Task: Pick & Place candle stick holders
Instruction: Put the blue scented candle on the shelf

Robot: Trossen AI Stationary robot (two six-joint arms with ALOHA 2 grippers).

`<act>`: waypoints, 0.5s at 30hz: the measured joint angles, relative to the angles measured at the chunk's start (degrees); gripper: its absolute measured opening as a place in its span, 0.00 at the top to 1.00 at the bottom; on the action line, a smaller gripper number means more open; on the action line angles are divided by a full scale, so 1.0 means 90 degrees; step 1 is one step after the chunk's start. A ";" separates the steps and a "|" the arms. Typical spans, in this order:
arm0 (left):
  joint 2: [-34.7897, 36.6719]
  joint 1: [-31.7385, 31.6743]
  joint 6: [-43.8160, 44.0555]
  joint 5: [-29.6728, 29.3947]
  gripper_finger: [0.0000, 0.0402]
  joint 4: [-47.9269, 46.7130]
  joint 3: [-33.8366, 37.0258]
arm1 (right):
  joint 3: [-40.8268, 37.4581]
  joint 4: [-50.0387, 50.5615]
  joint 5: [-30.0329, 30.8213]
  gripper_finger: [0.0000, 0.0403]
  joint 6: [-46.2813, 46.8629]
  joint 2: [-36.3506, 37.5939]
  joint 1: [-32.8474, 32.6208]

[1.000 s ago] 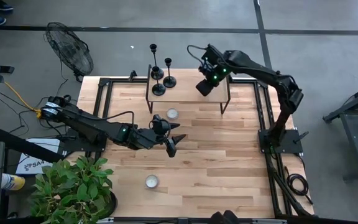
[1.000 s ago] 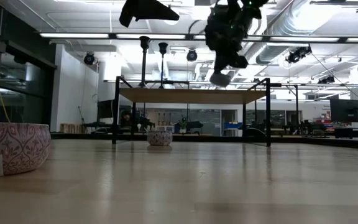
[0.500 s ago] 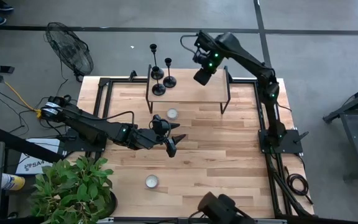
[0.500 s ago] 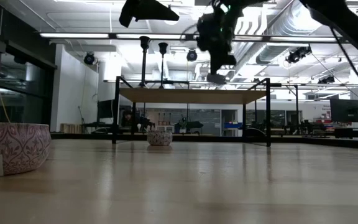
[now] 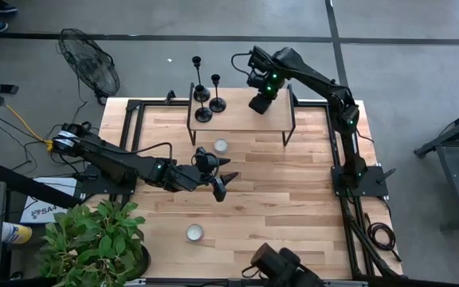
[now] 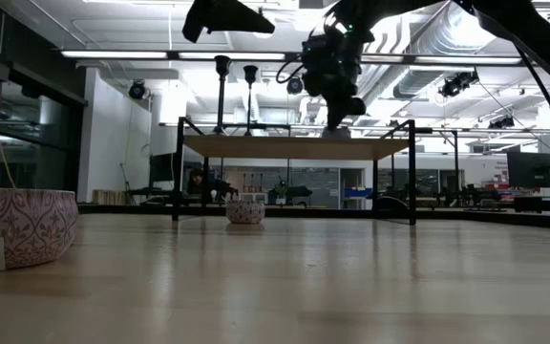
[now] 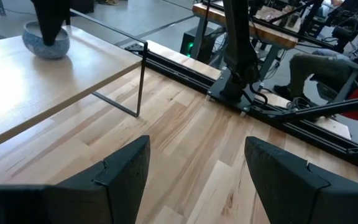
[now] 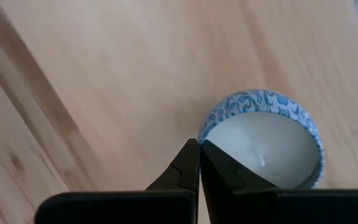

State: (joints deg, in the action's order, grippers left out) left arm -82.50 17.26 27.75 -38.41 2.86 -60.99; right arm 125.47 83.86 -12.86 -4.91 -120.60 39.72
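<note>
The right gripper (image 5: pixel 259 104) hung over the raised shelf (image 5: pixel 241 121), its fingers (image 8: pixel 188 168) pressed together at the rim of a blue-patterned candle tin (image 8: pixel 266 146) held just above the shelf. The candle stick holders (image 5: pixel 205 92) stood grouped at the shelf's left end. The left gripper (image 5: pixel 222 179) hovered mid-table, jaws apart, near a small candle tin (image 5: pixel 221 146). Another tin (image 5: pixel 194 233) sat near the front edge.
</note>
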 joint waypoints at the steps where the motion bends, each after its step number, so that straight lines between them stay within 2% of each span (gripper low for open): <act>1: 0.0001 0.0000 0.0000 -0.0004 0.36 -0.0003 0.0000 | 0.0000 -0.0138 -0.0059 1.00 0.0213 0.0002 0.0000; 5: 0.0000 0.0000 0.0000 -0.0013 0.36 0.0000 0.0000 | 0.0000 -0.0578 -0.0132 1.00 0.0809 0.0002 0.0013; 15: 0.0000 0.0000 0.0006 0.0036 0.36 0.0000 0.0000 | 0.0002 -0.0365 -0.0114 1.00 0.1453 0.0007 0.0483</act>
State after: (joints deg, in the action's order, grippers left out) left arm -82.50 17.26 27.80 -38.09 2.86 -60.99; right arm 125.49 80.58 -13.89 8.16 -120.53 44.07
